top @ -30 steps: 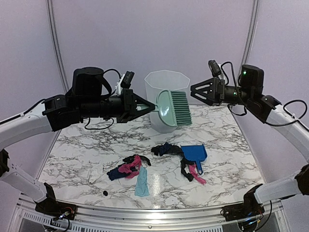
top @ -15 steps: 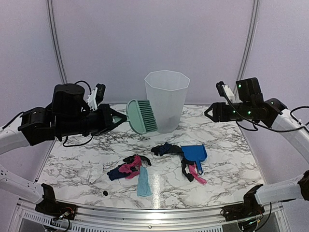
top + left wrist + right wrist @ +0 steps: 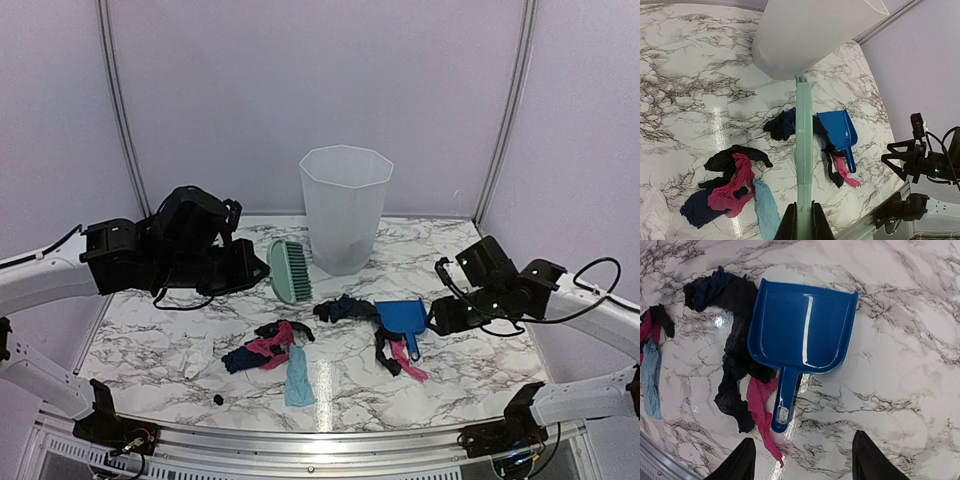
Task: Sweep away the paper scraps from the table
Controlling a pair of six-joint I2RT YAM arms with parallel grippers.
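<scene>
Paper scraps lie mid-table: a black, navy and pink bunch point(image 3: 262, 347) with a light blue strip point(image 3: 295, 381), a black-navy wad point(image 3: 338, 308) and a pink and black strip point(image 3: 404, 357) by the blue dustpan point(image 3: 405, 318). My left gripper point(image 3: 256, 270) is shut on the handle of the pale green brush point(image 3: 290, 270), held above the table point(image 3: 160, 310); in the left wrist view the brush point(image 3: 804, 145) runs straight ahead of the gripper point(image 3: 804, 222). My right gripper point(image 3: 802, 465) is open, low over the table just short of the dustpan point(image 3: 802, 327) handle, with a pink scrap point(image 3: 760, 405) beside it.
A tall translucent white bin point(image 3: 345, 205) stands at the back centre, just beyond the brush tip. A small black bit point(image 3: 218, 399) lies near the front left. The metal front edge point(image 3: 300, 445) runs along the bottom.
The left arm has drawn the brush back left and lower, away from the bin. The right arm has dropped from high at the back right to low over the table beside the dustpan, jaws narrowing somewhat.
</scene>
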